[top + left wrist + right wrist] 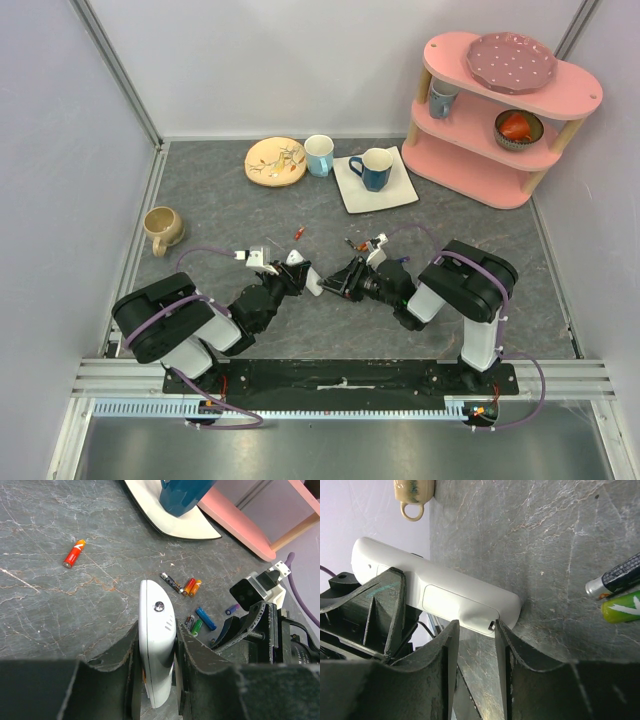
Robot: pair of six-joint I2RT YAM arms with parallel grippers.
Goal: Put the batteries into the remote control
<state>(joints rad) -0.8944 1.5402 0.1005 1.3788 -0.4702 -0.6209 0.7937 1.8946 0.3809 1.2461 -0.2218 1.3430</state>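
Note:
My left gripper (157, 630) is shut on the remote control (157, 640), a slim white bar held on edge just above the table. In the top view the remote control (306, 272) lies between both grippers. My right gripper (476, 627) is open. Its fingertips (454, 626) touch the lower edge of the remote control (435, 592) at the end of its closed cover panel (455, 602). One red-orange battery (74, 553) lies alone on the table. Several more batteries lie in a loose cluster: dark (170, 581), orange (191, 586), blue (205, 618), green (197, 626).
A beige mug (163, 229) stands at the left. At the back are a patterned plate (275, 161), a light blue cup (319, 154) and a dark blue mug (375, 168) on a white square plate (395, 195). A pink shelf (500, 110) fills the back right corner.

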